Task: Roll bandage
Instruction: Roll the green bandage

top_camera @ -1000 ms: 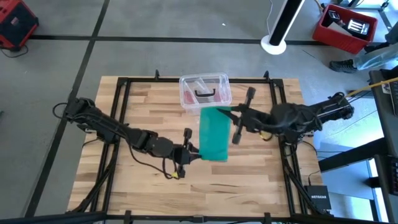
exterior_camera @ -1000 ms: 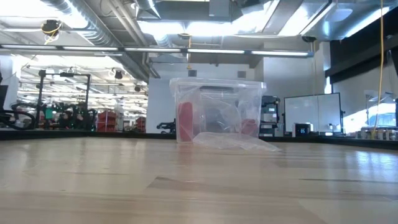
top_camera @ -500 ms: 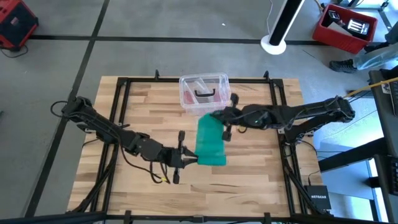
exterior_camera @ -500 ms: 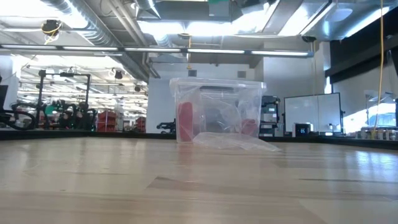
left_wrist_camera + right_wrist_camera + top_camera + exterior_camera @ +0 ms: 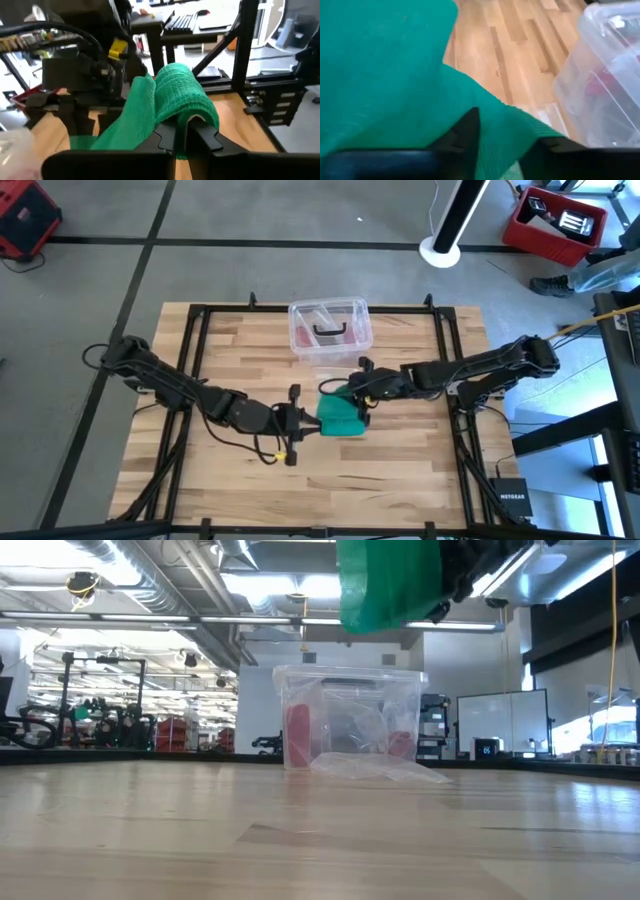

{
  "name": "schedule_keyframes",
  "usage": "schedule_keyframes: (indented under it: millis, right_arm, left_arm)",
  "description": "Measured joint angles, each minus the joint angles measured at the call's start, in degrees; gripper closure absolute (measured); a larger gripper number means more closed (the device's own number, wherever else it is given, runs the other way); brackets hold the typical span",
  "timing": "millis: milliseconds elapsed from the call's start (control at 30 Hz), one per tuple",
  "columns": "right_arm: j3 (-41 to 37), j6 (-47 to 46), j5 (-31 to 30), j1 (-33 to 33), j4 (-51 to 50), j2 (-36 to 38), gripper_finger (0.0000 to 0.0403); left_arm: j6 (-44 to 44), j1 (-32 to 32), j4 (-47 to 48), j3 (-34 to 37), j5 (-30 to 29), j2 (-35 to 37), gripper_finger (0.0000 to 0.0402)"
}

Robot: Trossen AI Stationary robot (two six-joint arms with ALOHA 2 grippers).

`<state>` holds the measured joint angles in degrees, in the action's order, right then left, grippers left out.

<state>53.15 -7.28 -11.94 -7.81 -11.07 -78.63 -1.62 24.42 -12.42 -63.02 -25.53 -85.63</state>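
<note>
Above the wooden worktop, the left tool is clamped on the near-left edge of the folded teal bandage, held mid-worktop. The right tool meets its far edge, fingers slightly apart around the fabric. Beyond stands a clear plastic box; the near worktop is open.

Green bandage fills most of what can be seen past the right gripper, hanging close in front of it like a curtain, its ribbed weave plain to see. One dark finger pokes up against the cloth, and the fabric drapes down between the two fingers, which stand a little apart with the bandage passing through the gap. Beyond the cloth lies the wooden table, its planks running away from the gripper. Off to one side, farther out, stands a clear plastic box with something pinkish inside.
</note>
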Motion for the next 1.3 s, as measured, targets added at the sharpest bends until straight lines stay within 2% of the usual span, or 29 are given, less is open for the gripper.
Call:
schedule_keyframes:
  millis: [200, 400, 567, 700, 900, 1033, 1167, 1300]
  right_arm:
    - [0.12, 0.14, -0.52, 0.02, -1.71, 0.94, 0.0196]
    - [2.54, -1.09, -0.74, 0.02, -5.92, 3.73, 0.0155]
    - [4.22, -12.15, 0.53, 1.06, -10.88, 3.96, 0.015]
    - [4.24, -22.76, 7.73, 4.55, -15.54, 2.93, 0.015]
    - [4.22, -26.87, 15.96, 6.75, -18.91, -0.14, 0.015]
    - [4.2, -28.29, 15.48, 6.82, -18.38, -0.28, 0.015]
    - [4.22, -30.0, 7.51, 6.67, -13.19, -1.13, 0.015]
    - [4.15, -32.52, 10.22, 6.71, -10.62, -4.86, 0.015]
  left_arm:
    - [4.46, 0.44, 3.31, 0.02, -2.33, -0.92, 0.0386]
    - [6.83, 0.17, 7.45, -0.02, -2.76, -1.02, 0.0386]
    - [7.27, -0.51, 7.43, -0.02, -2.77, -1.0, 0.0386]
    - [7.65, -0.63, 8.89, -0.02, -2.89, -1.0, 0.0386]
    - [10.86, -0.65, 11.99, -0.02, -2.88, -1.27, 0.0386]
    - [12.59, -0.23, 12.42, -0.02, -0.44, -2.85, 0.0386]
    - [14.85, 0.0, 12.11, -0.04, 1.12, -6.16, 0.0386]
    - [17.62, -0.07, 11.08, -0.02, 1.17, -9.48, 0.0386]
